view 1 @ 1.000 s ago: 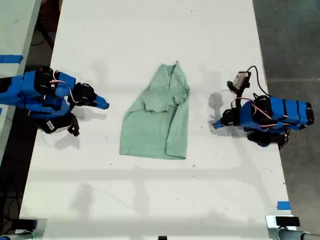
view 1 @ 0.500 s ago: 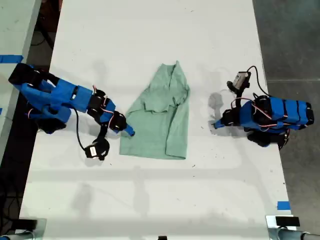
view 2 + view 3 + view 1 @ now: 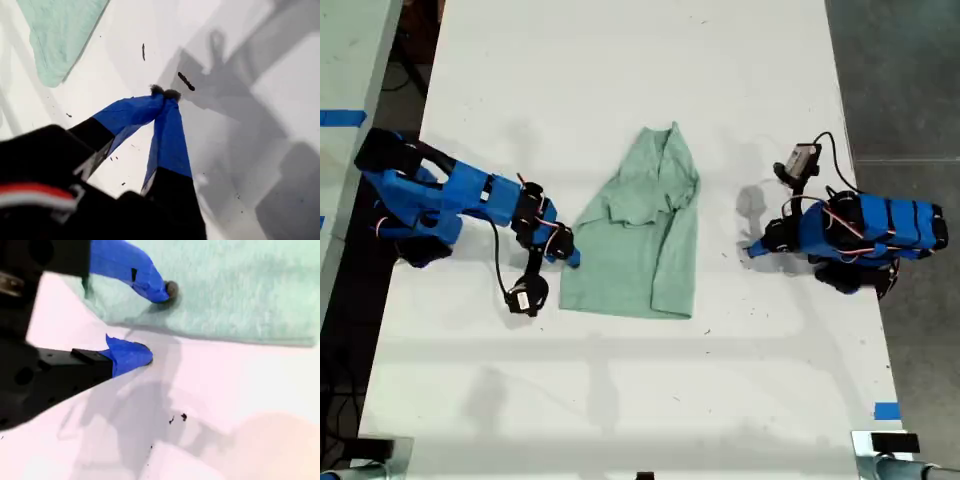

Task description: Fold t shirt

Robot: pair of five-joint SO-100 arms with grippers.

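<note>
The pale mint-green t shirt (image 3: pixel 640 235) lies wrinkled on the white table (image 3: pixel 620 80), its narrow end toward the far side. At the exterior view's left, my second gripper (image 3: pixel 570 258) is at the shirt's lower left edge. The second wrist view shows that gripper (image 3: pixel 157 322) open, one fingertip (image 3: pixel 167 290) over the shirt's (image 3: pixel 240 285) edge and the other on bare table. At the exterior view's right my first gripper (image 3: pixel 752 250) rests apart from the shirt. In the first wrist view it (image 3: pixel 165 92) is shut on nothing, tips on the table, the shirt (image 3: pixel 60 30) some way off.
A small camera on a cable (image 3: pixel 527 297) hangs beside the second arm near the shirt's lower left corner in the exterior view. Another camera (image 3: pixel 802 157) stands above the first arm. Blue tape (image 3: pixel 886 410) marks the table's right edge in the exterior view; dark floor lies beyond.
The second arm has unfolded from the exterior view's left edge and reached to the shirt's lower left edge, its jaws now open there. The first arm and the shirt have not moved.
</note>
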